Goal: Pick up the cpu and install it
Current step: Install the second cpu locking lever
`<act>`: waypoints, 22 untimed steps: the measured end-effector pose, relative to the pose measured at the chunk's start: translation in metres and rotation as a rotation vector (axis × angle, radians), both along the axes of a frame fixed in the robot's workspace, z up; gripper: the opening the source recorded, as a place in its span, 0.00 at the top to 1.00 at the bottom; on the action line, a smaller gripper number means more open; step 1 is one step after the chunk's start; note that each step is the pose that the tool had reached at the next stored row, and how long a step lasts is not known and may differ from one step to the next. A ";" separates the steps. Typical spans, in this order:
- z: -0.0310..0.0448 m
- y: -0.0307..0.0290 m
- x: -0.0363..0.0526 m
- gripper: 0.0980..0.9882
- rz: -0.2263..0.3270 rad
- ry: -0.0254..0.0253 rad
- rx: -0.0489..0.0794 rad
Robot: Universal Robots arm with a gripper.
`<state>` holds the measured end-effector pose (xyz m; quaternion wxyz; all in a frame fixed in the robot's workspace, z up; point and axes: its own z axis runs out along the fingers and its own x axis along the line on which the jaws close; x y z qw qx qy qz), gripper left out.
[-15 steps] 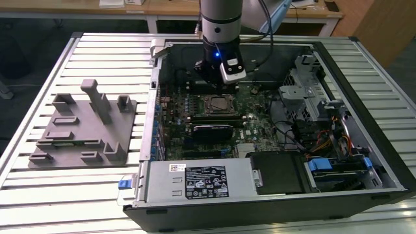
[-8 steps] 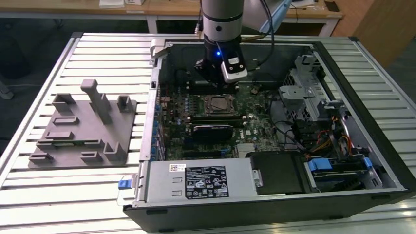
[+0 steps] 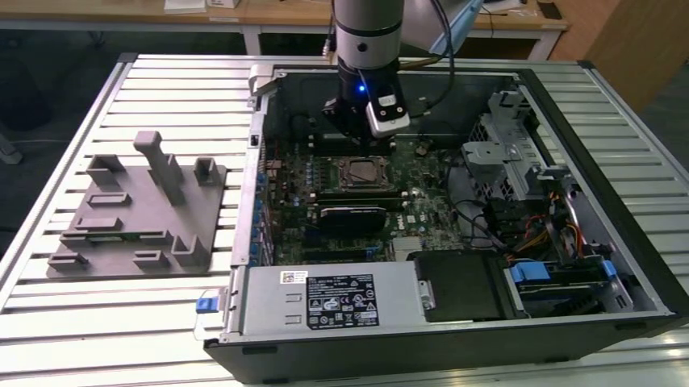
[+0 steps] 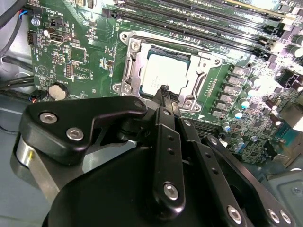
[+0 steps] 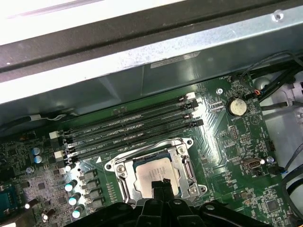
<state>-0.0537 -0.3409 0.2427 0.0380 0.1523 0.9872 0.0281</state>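
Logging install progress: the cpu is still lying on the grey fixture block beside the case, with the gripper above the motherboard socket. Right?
Not quite. The cpu already sits inside the motherboard socket, as both wrist views show, not on the grey fixture block. The gripper is indeed above the socket.

No print can be read anywhere. A black label with white print [image 3: 344,300] and a small white sticker [image 3: 292,277] sit on the grey metal power-supply box [image 3: 269,314], well apart from the metal-framed black processor socket [image 3: 361,171], and both are too small to make out. Near that socket, white lettering covers the green motherboard [image 4: 85,56], a white triangle mark [image 5: 98,160] sits just beside the frame, and the square silver-topped cpu [image 4: 163,73] inside it shows only faint lines of print.
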 end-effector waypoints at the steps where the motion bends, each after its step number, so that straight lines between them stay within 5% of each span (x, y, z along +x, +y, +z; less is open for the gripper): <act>1: 0.0000 -0.0005 0.0001 0.99 0.000 -0.0001 0.000; 5: -0.0001 -0.0033 0.0001 0.99 0.000 -0.0002 0.000; 22: -0.0001 -0.0317 0.0001 0.99 0.000 0.0000 0.000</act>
